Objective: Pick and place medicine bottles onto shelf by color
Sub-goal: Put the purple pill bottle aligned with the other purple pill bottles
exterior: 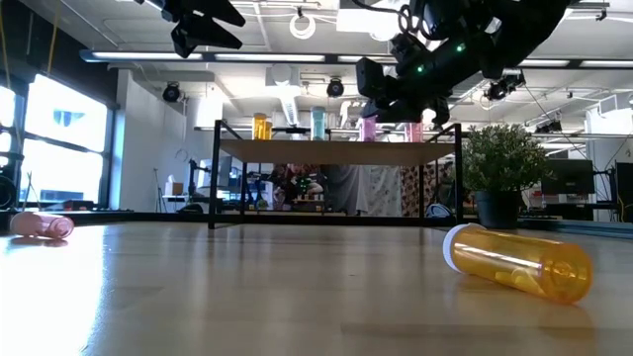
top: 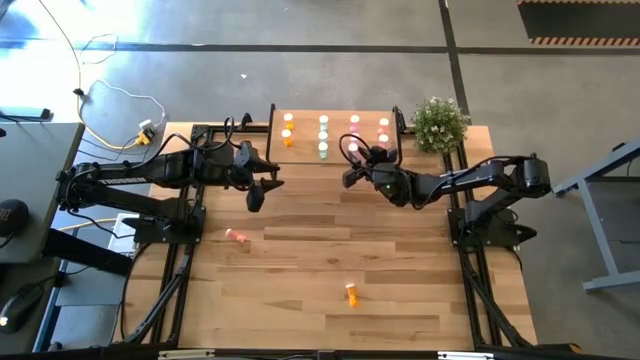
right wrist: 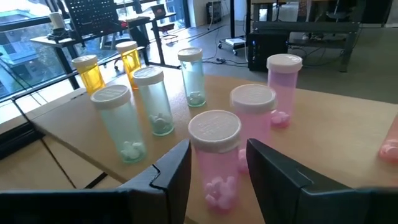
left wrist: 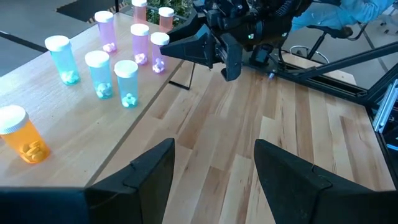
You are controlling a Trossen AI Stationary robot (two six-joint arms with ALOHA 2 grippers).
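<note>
Shelf [top: 305, 150] at the bench's far edge carries 2 orange, 3 green and 5 pink upright bottles. Left: orange bottle [top: 351, 293] and pink bottle [top: 236, 236] lying on the bench [top: 400, 280]. Right gripper [top: 350, 160] straddles a front pink shelf bottle [right wrist: 216, 155], fingers apart. Left gripper [top: 262, 188] hovers just off the shelf, fingers apart.

Your right gripper [right wrist: 217, 171] has its two dark fingers spread on either side of a pink bottle [right wrist: 216, 158] standing upright on the shelf [right wrist: 329, 155]. Just behind it stand two more pink bottles [right wrist: 283, 90], then three pale green bottles [right wrist: 152, 99], with two orange bottles [right wrist: 87, 73] farthest off near the shelf's far edge
</note>
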